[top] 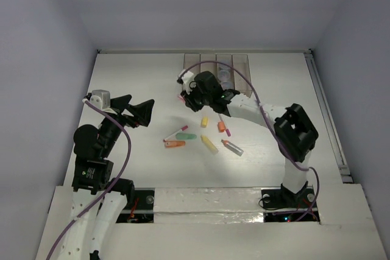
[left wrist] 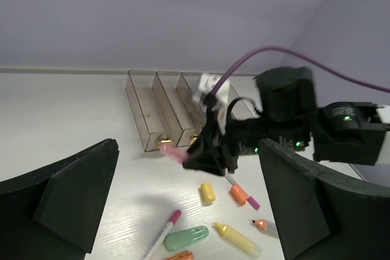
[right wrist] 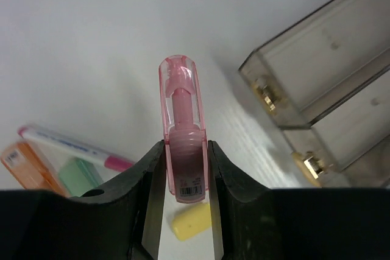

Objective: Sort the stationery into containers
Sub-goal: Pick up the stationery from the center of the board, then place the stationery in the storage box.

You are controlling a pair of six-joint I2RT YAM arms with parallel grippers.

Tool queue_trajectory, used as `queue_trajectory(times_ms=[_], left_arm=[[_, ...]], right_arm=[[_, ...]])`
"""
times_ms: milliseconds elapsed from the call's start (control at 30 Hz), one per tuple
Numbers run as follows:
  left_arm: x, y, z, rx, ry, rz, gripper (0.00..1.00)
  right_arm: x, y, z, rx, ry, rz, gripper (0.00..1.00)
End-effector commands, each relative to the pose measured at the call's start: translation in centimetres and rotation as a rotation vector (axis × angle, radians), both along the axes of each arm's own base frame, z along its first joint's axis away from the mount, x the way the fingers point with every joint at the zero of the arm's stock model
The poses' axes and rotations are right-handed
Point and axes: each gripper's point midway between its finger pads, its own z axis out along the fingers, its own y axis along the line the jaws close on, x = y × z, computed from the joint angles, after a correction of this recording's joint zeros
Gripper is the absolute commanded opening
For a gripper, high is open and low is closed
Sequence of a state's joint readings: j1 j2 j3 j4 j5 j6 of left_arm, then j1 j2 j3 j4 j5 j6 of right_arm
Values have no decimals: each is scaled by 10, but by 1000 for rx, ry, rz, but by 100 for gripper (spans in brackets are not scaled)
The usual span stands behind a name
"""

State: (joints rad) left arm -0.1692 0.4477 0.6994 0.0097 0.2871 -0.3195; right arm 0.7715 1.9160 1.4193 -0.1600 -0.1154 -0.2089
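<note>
With right hand pinching the stubby translucent pink marker, line up lengthwise over a narrow translucent grey-tan bin, then release low.

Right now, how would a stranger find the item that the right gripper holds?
Look near the row of translucent bins, at the right gripper. It clamps a clear pink highlighter. This is the only one held; the other markers lie loose on the table.

Right wrist view: pink marker base visible between right fingertips; bins cut by right edge. Top view: right arm covers bins' near ends.
</note>
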Motion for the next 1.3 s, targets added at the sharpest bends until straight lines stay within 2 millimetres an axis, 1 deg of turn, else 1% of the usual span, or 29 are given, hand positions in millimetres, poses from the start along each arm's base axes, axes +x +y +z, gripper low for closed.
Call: queue_trajectory(times_ms=[0,33,67,133,167,200,233,267,300,367,400,433,467,500,533,600,633,700,767,867,900,933,967,1000,1067,1100,1167,1200,1267], left_arm=[[-2,-2,9,-3,-42,-11,99],[-2,-2,9,-3,-42,-11,99],[-1,-2,8,-2,-41,-8,99],[-1,-1,9,-2,-42,-8,99],[-1,-2,8,-3,-40,-9,99],[-1,-2,8,-2,-41,-9,99],[-1,-2,8,-3,-40,-11,99],[-1,-2,8,-2,-41,-9,99],[-2,-2,9,-3,-42,-10,99],[-1,-2,8,-3,-40,-11,99],[-1,-2,8,-1,-39,-11,99],[-1,-2,8,-2,-39,-11,99],[0,-3,7,-2,-36,-13,99],[0,-3,7,-1,-36,-14,99],[0,-3,7,-1,-36,-16,99],[1,-3,6,0,-31,-16,99],[1,-3,7,1,-32,-15,99],[1,-3,7,-1,-31,-14,99],[2,-3,6,1,-30,-14,99],[2,-3,6,1,-29,-14,99],[1,-3,7,1,-32,-14,99],[2,-3,6,3,-29,-14,99],[1,-3,7,1,-33,-15,99],[1,-3,6,1,-30,-15,99],[1,-3,7,2,-31,-14,99],[1,-3,7,3,-31,-15,99],[1,-3,6,4,-32,-15,99],[1,-3,7,3,-35,-13,99],[1,-3,7,0,-35,-14,99]], right_arm=[[38,1,85,229,-171,-135,15],[50,-8,94,250,-195,-197,15],[66,-27,98,272,-193,-276,14],[88,-56,106,290,-209,-398,14],[105,-83,106,317,-174,-477,14],[117,-100,110,338,-173,-527,14],[121,-110,100,340,-114,-530,14],[130,-118,107,379,-89,-546,14],[140,-143,99,360,-67,-599,15],[151,-169,89,335,-55,-664,15],[156,-180,88,330,-45,-689,15],[165,-201,85,325,-42,-732,15],[170,-210,82,324,-35,-752,15],[176,-215,75,317,-15,-761,16],[183,-228,73,314,-8,-779,16],[191,-234,62,280,9,-792,16],[195,-241,58,267,10,-804,16],[197,-239,50,248,25,-791,17],[200,-239,49,249,24,-791,17],[202,-239,41,243,36,-798,19],[202,-239,39,237,39,-802,21],[204,-245,34,232,45,-818,23],[205,-245,34,231,44,-821,28],[206,-246,33,226,46,-825,38],[207,-248,34,221,41,-833,52],[207,-248,36,222,40,-832,65],[205,-246,42,235,34,-818,69],[202,-245,51,247,24,-811,70],[196,-240,61,274,23,-784,70]])
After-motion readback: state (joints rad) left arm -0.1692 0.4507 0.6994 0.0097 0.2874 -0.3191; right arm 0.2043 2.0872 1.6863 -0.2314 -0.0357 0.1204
